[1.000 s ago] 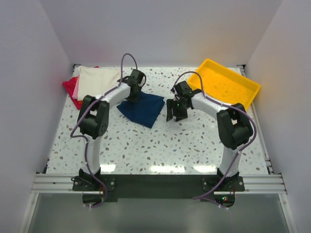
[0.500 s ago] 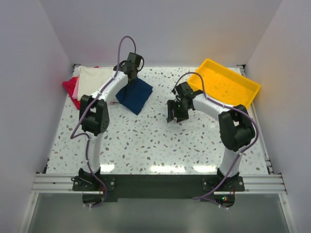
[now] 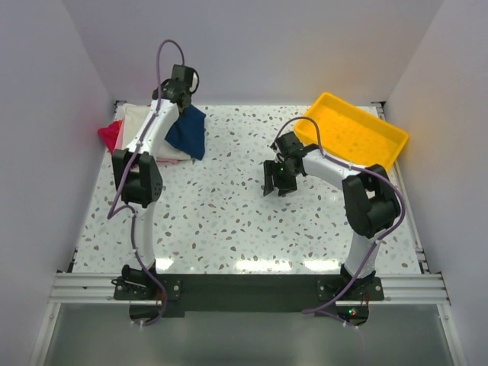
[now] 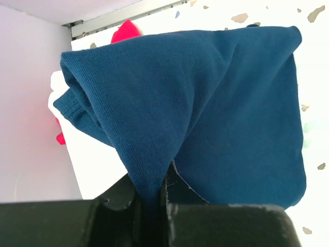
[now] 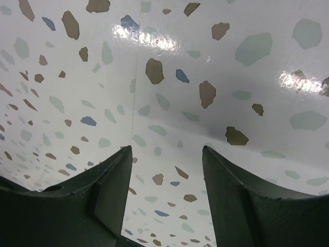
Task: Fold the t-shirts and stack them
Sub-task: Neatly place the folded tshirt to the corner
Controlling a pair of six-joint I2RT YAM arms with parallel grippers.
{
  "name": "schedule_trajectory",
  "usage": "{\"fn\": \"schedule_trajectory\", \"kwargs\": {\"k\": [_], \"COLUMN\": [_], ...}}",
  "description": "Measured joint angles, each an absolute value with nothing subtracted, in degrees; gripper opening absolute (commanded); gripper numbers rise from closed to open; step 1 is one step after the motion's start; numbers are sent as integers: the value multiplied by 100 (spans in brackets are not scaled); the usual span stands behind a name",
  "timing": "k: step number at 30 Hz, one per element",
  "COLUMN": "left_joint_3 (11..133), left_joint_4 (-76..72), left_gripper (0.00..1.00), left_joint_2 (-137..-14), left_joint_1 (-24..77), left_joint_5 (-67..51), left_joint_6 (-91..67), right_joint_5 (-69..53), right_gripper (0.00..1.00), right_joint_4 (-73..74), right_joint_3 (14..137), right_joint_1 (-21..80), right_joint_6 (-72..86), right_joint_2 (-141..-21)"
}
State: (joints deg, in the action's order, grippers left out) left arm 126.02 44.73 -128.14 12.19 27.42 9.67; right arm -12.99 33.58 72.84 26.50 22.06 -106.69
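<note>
The folded navy rib-knit t-shirt [image 4: 221, 113] is gripped at one bunched edge by the clenched left tool [image 4: 151, 198] and hangs limp over the right side of the stack of folded cream, pink and red t-shirts [image 3: 145, 120] at the far left corner of the speckled bench [image 3: 229, 213]. For a neat stack, the shirt should be lowered flat and square onto the cream top layer before release, as the soft cloth sags and creases readily. The right tool [image 5: 167, 175] is held released and empty over the bench.

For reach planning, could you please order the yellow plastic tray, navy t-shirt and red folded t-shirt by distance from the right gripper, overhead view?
1. Yellow plastic tray, close on its right.
2. Navy t-shirt, in the left gripper, back left.
3. Red folded t-shirt, far-left edge.
</note>
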Motion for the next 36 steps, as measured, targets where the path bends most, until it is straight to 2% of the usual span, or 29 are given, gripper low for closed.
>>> {"fn": "schedule_trajectory", "kwargs": {"k": [22,23,24,25,26,28,36], "left_joint_3": [12359,12304,12289,12289,12289,12289,12276], "left_joint_4": [4471,4466,4471,4473,4469,4436,4423], "left_gripper": [2,11,29,71,85,99,100], "left_joint_2": [-12444,-12444,-12444,-12444,-12444,-12438,-12315], "left_joint_1": [1,-14,-49,-89,-145,-270,-816], "left_joint_5": [2206,2180,2141,2115,2104,2185,2886], "left_joint_6": [985,980,972,974,965,871,454], "right_joint_5": [-1468,-1470,-1470,-1470,-1472,-1472,-1441], "right_gripper": [61,61,61,62,62,63,64], "right_joint_4": [3256,3256,3251,3251,3251,3251,3236], "right_joint_3": [7262,7262,7262,7262,7262,7262,7236], "right_joint_1": [2650,2650,2650,2650,2650,2650,2650], "right_joint_6": [2340,2342,2342,2344,2344,2351,2327], "right_joint_2": [-10669,-10669,-10669,-10669,-10669,-10667,-10396]}}
